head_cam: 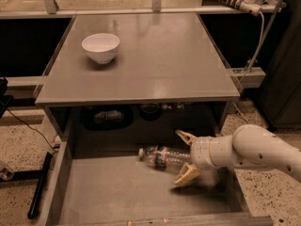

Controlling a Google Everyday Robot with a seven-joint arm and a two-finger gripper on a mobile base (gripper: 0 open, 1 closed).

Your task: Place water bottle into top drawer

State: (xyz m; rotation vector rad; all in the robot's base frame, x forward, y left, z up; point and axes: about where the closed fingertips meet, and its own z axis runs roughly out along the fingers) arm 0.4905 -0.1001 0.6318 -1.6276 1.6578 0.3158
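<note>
Lying on its side, the water bottle (162,157) sits inside the top drawer (113,192), with its white cap pointing away from the end effector (178,157) and its base reaching between the two tan fingers (187,174). The fingers are spread wider than the bottle, one on each side of its base end, so the end effector is open rather than clamped. I cannot tell whether either finger touches the plastic. The drawer is pulled out, and its bare grey floor stretches out beyond the cap. Behind the fingers, the white arm (256,149) runs off over the drawer's side wall. The grey table (160,60) lies above and beyond the end effector. A white bowl (100,47) stands on the table's far side, well apart from the bottle.
</note>
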